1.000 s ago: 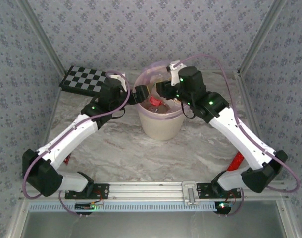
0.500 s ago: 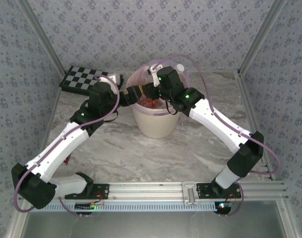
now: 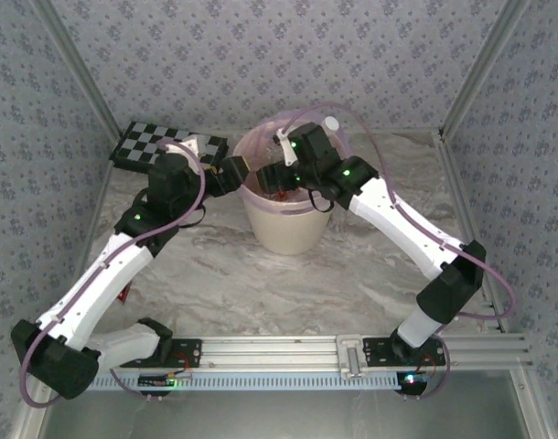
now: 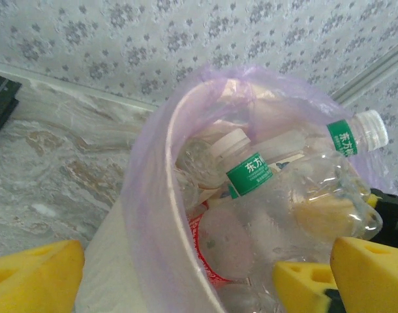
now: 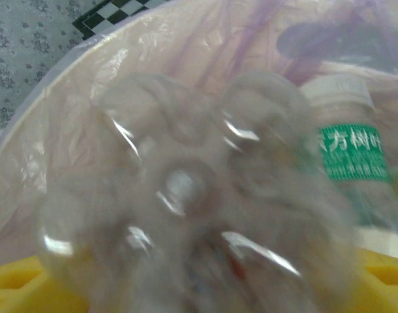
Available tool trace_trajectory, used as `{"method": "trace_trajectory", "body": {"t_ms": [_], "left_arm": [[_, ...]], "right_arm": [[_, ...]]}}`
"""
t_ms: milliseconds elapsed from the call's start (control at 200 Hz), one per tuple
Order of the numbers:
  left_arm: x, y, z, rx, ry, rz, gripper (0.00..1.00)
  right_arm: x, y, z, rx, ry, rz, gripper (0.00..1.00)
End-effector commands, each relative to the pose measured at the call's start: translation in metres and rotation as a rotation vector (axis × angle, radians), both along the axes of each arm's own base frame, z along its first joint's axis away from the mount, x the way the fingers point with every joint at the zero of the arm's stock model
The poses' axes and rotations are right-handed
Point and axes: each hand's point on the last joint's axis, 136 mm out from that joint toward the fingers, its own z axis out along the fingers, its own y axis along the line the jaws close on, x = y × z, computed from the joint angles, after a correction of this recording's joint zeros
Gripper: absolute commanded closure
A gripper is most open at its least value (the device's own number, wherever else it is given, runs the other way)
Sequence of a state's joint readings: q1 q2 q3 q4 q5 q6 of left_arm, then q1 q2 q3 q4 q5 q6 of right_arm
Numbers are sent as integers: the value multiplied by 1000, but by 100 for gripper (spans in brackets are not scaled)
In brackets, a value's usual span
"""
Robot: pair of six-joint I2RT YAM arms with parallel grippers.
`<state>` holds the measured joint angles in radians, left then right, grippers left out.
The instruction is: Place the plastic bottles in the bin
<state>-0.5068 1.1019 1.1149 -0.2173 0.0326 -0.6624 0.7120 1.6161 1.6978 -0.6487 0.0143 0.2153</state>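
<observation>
A round cream bin (image 3: 284,229) lined with a pink-purple bag stands in the upper middle of the frame on a marbled tabletop (image 3: 261,283). The left gripper (image 3: 235,174) sits at the bin's left rim, and the right gripper (image 3: 281,179) reaches down into its mouth. A white-capped bottle (image 3: 331,123) pokes up at the upper right rim. A chequered board (image 3: 155,146) lies at upper left.

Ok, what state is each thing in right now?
bin: upright, nearly full of bottles
plastic bottles: jumbled inside the bin
left gripper: open, at the bin's rim
right gripper: over the bin, blurred bottle between its fingers, grip unclear
chequered board: flat on the table
</observation>
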Motion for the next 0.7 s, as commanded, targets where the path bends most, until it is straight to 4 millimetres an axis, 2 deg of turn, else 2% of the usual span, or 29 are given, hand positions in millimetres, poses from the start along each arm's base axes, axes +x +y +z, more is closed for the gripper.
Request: {"method": "trace_trajectory", "body": {"t_ms": [0, 100, 215, 315, 445, 545, 695], "left_arm": [[-6, 15, 11, 22, -29, 22, 2], [-10, 25, 14, 36, -37, 42, 1], [-12, 32, 13, 47, -40, 60, 1], [-12, 35, 8, 53, -28, 68, 1], [-12, 34, 4, 50, -19, 64, 1], [-11, 34, 2, 48, -16, 64, 1], [-13, 36, -6, 67, 2, 69, 1]], "right_arm": [[-16, -31, 22, -3, 44, -18, 10], [-16, -38, 50, 50, -17, -25, 9], [-12, -46, 59, 68, -47, -47, 10], [-7, -44, 66, 110, -65, -44, 17], [6, -34, 77, 150, -102, -38, 34], [19, -24, 69, 146, -95, -39, 43], [23, -16, 23, 82, -10, -35, 50]]}}
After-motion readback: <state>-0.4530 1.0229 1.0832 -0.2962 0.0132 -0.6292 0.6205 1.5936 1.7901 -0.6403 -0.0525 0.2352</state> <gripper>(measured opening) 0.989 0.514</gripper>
